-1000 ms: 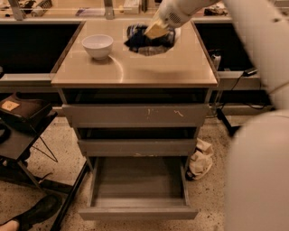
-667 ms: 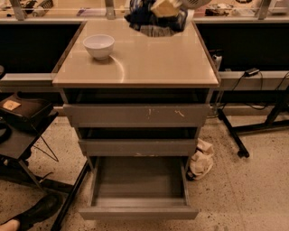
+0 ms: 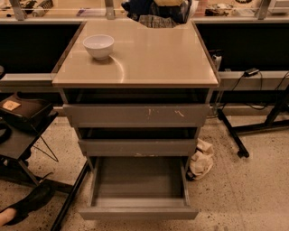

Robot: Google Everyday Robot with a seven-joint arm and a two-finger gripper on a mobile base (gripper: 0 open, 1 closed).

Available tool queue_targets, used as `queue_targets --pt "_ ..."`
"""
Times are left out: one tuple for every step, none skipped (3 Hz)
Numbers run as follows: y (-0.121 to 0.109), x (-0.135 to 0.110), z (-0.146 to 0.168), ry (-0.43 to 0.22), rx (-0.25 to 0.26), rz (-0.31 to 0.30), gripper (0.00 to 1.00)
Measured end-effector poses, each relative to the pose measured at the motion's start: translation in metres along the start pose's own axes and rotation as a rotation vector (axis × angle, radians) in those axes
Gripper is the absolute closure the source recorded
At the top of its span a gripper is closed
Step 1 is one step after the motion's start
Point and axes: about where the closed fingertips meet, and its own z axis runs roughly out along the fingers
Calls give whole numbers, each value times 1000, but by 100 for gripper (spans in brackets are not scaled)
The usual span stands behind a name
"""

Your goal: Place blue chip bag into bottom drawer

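Transport of the blue chip bag (image 3: 144,11): it hangs at the top of the view, above the far rim of the tabletop (image 3: 149,63). The gripper (image 3: 168,2) pinches it from above, and only a tan sliver of the gripper is visible. The white bowl (image 3: 98,45) sits well apart, at front left. The bottom drawer (image 3: 137,180) stands pulled open beneath the two upper drawers (image 3: 135,115). Advisable path: carry the bag forward past the tabletop's front edge before lowering it. Then descend over the middle of the tray, clear of the upper fronts, and release low.
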Motion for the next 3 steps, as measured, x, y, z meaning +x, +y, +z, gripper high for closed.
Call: queue_targets --pt "22 27 4 21 -22 20 100" --pt "69 15 -9 -78 -21 39 100" --pt "120 9 -18 -154 -13 98 100"
